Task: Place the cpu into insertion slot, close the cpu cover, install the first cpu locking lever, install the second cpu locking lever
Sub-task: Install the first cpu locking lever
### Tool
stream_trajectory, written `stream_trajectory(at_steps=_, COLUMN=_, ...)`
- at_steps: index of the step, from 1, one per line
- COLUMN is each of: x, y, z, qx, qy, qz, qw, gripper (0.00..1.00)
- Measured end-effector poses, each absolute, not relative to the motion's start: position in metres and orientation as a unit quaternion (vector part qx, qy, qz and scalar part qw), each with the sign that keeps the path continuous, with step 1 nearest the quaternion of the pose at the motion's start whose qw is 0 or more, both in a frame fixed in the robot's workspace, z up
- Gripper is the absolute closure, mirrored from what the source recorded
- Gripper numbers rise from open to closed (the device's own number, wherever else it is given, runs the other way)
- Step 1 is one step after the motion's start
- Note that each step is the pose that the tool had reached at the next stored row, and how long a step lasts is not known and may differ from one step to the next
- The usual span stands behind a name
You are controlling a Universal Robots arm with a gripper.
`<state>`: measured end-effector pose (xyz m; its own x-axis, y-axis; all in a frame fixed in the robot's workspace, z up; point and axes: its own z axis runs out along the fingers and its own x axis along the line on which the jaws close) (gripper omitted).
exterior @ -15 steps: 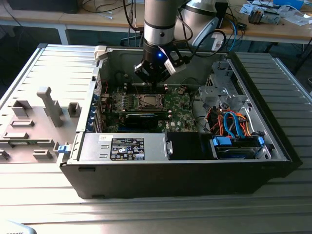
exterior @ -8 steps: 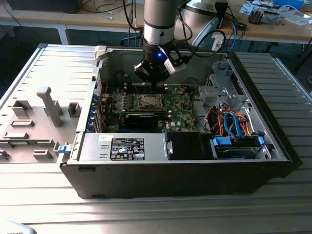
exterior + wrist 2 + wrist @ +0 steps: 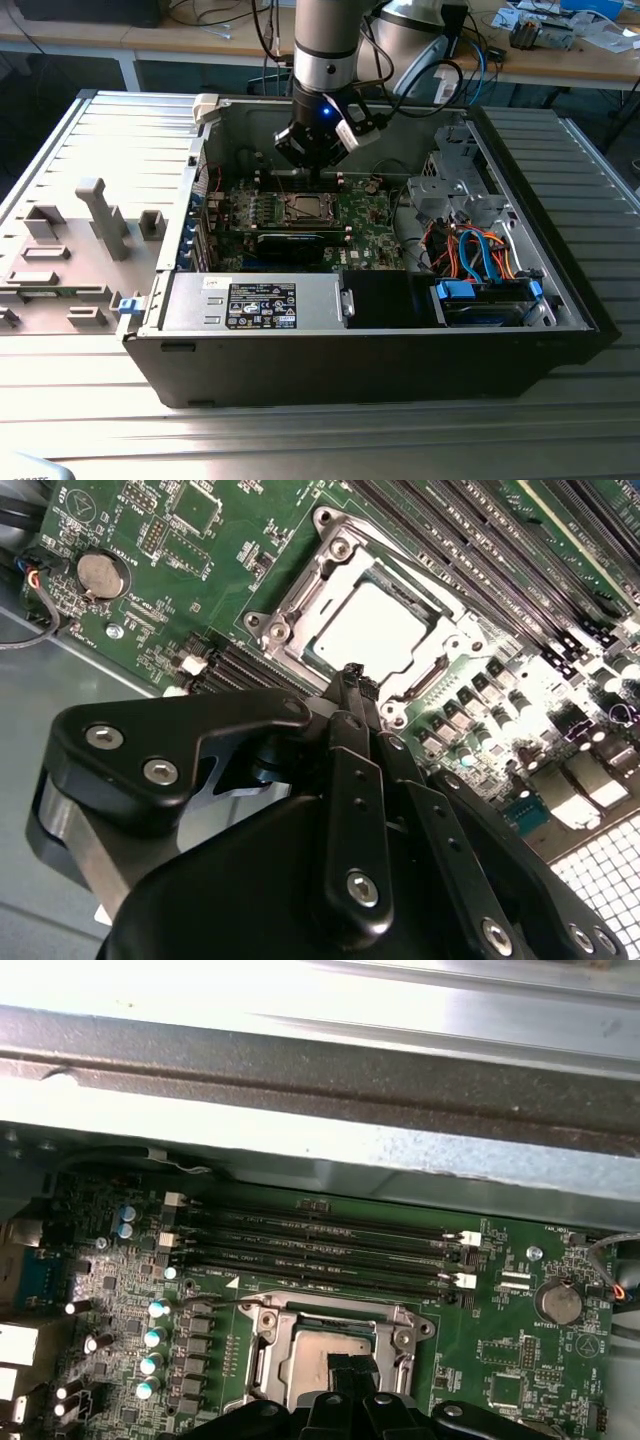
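The jaws of the gripper [image 3: 352, 677] were pressed together with nothing between them, their black tips meeting in a narrow point just above the near edge of the insertion slot [image 3: 365, 630] in the second wrist view. In the first wrist view the same tips [image 3: 345, 1370] overlapped the slot's [image 3: 335, 1345] lower rim.

The cpu [image 3: 368, 632] lay flat in the insertion slot, its dull silver top showing through the window of the cpu cover [image 3: 300, 590], which lay down over the slot as a silver frame. A thin lever wire [image 3: 400, 565] ran along the side of the slot towards the long memory slots [image 3: 470, 550]; whether it was latched could not be told.

In the exterior view the gripper [image 3: 318, 165] hung over the far side of the insertion slot [image 3: 305, 207], which sat in the green motherboard [image 3: 355, 225] inside the open computer case [image 3: 400, 360]. A long black card [image 3: 290, 242] lay just on the near side of the slot. A round coin battery [image 3: 100, 575] sat on the motherboard well apart from the slot. Blue and orange cables [image 3: 480, 250] ran beside the motherboard on the exterior view's right. The case rested on a ribbed metal bench [image 3: 320, 440], with a grey board of upright grey holders on the exterior view's left of the slot.
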<state>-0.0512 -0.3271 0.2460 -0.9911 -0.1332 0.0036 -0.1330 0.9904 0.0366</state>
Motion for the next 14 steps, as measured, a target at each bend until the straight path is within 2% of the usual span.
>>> stream_trajectory(at_steps=14, x=-0.0555, y=-0.3235, z=0.2460, qx=0.067, qy=-0.998, qz=-0.018, qw=0.003, gripper=0.89)
